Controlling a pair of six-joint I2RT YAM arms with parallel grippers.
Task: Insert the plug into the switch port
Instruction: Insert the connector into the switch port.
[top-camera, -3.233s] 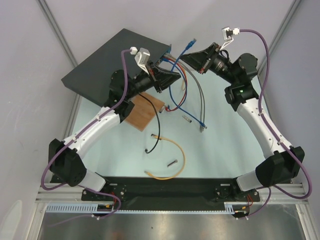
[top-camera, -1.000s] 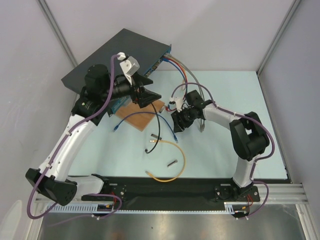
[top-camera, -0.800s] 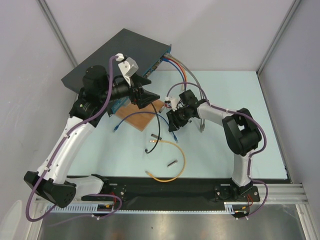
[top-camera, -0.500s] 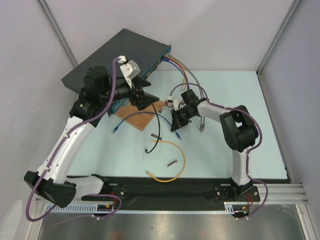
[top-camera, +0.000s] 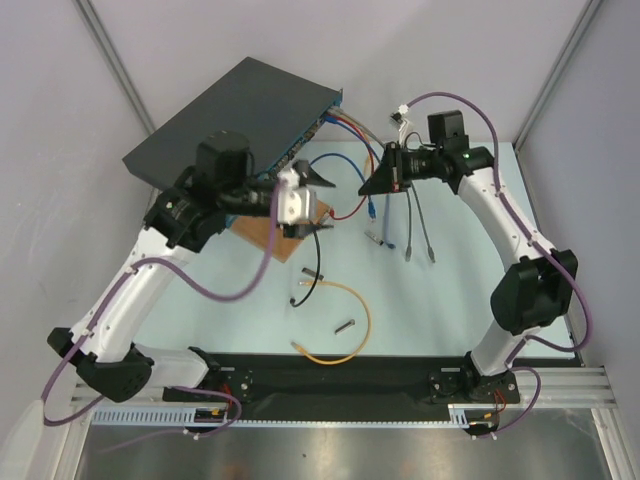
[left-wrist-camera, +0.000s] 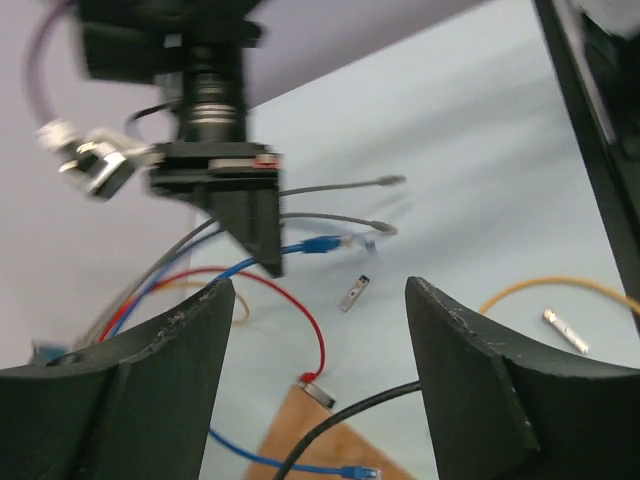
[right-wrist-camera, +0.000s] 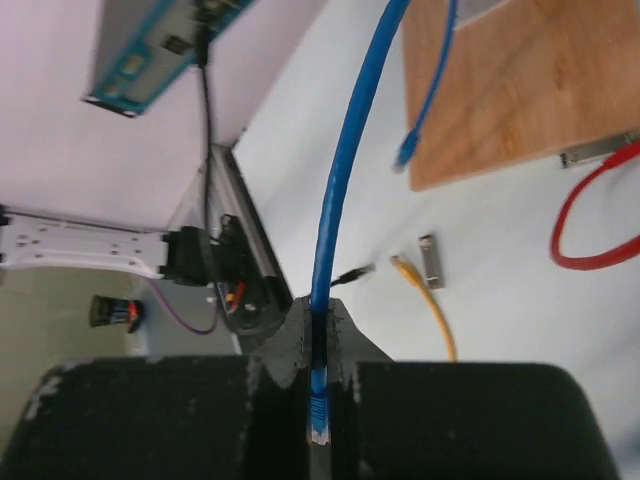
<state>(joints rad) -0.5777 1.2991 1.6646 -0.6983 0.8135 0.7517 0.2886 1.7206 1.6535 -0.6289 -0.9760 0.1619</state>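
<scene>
Two things sit at the left: the switch (top-camera: 235, 115) lies in the far left corner. Its blue face (top-camera: 300, 140) is turned rightward and nearward, and cables (top-camera: 345, 122) are already seated at that face's far end. Just beside it the left gripper (left-wrist-camera: 318, 300) hangs over the board (top-camera: 285, 245) edge, fingers spread wide with nothing between them. Further right, the right gripper (top-camera: 374, 184) is clenched on the blue cable (right-wrist-camera: 345, 180). The plug (left-wrist-camera: 325, 243) sticks out just past its fingertips, in the air and well apart from the blue face.

The plug looks light and hard, probably with a thin latch that could snap if forced. The blue cable behind it is soft and springy, so a hold close behind the plug should keep it from swinging.

From above, its long axis seems to run far to near, tip toward the near edge and away from the ports. It would need turning toward the blue face.
</scene>
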